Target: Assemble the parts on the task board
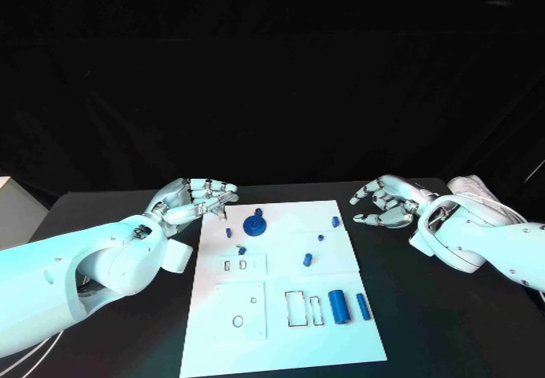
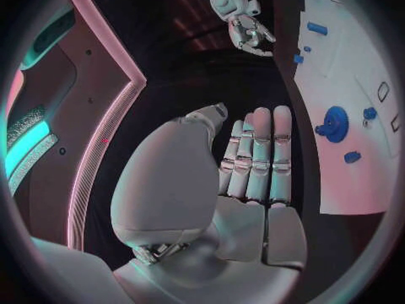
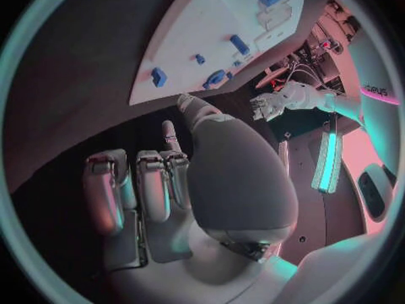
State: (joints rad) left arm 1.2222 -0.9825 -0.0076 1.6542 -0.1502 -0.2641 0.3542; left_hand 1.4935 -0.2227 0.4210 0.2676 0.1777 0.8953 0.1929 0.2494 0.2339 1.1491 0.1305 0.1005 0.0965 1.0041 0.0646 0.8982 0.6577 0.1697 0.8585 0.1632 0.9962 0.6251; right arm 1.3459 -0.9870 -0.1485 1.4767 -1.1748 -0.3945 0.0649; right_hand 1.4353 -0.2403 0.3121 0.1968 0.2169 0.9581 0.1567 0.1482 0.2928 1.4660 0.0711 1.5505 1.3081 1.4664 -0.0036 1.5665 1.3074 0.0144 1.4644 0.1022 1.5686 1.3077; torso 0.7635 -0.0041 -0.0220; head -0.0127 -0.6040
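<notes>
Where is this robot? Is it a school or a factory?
Probably a robot testing lab. A black table with dark drapes behind holds a white task board with small blue parts, and both hands hover empty.

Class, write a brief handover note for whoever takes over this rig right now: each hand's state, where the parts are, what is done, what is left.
Left hand: holds nothing, at the task board's far left corner.
Right hand: holds nothing, fingers loosely curled, over the black table right of the board.
Parts: blue gear on the far part of the board, small blue pieces scattered near it, two blue cylinders lying near the right edge.
Done: cannot tell.
Left: the outlined slots look unfilled.
</notes>
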